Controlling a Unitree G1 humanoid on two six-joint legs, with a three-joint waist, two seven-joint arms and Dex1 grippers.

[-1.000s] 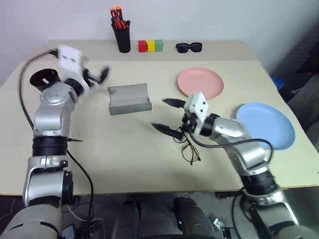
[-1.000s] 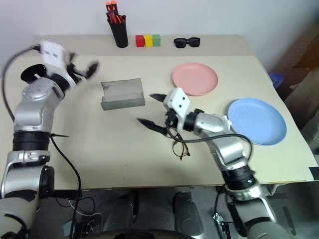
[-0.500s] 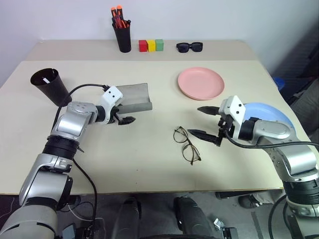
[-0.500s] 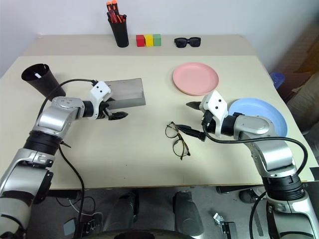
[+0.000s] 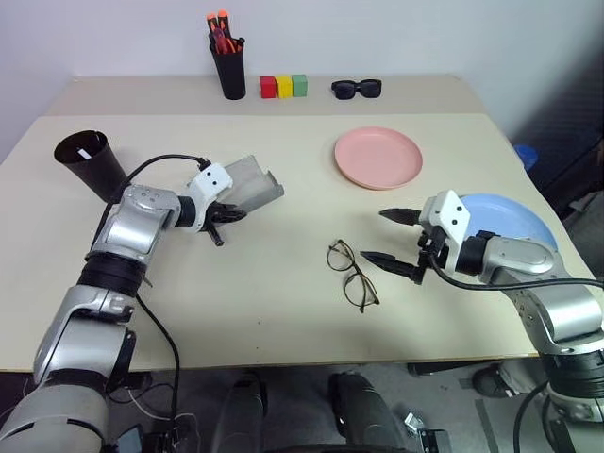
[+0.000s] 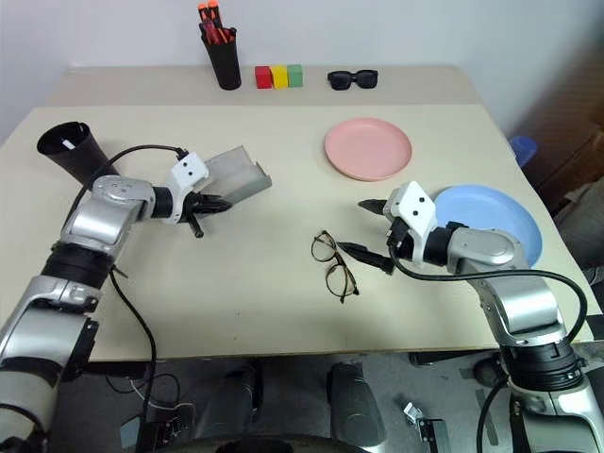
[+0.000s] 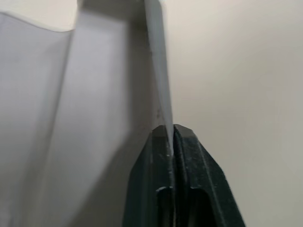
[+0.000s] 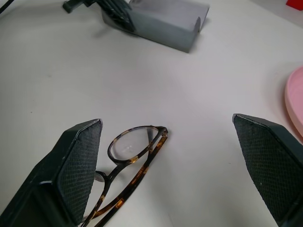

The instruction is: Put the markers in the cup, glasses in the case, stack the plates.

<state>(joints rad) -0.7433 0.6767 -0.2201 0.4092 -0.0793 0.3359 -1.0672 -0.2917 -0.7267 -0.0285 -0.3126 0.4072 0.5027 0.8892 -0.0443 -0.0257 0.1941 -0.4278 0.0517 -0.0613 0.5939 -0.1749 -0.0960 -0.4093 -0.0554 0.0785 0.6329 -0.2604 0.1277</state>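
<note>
My left gripper (image 5: 223,216) is shut on a thin wall of the open grey case (image 5: 249,181); the left wrist view shows that wall pinched between the fingers (image 7: 187,142). The case lies skewed on the table. The dark cup (image 5: 91,162) stands at the far left, with a small white piece inside its rim, possibly a marker's end. The wire-framed glasses (image 5: 354,275) lie mid-table, just left of my open, empty right gripper (image 5: 375,235). The pink plate (image 5: 377,157) sits beyond them. The blue plate (image 5: 517,215) lies behind my right forearm.
Along the table's back edge stand a black pen holder (image 5: 228,68) with orange-capped markers, three coloured blocks (image 5: 284,87) and black sunglasses (image 5: 357,89). Bare tabletop lies between the case and the glasses.
My left gripper came down from near the cup to the case and shut on its wall, and the case has swung askew. My right gripper drew away from over the glasses to their right.
</note>
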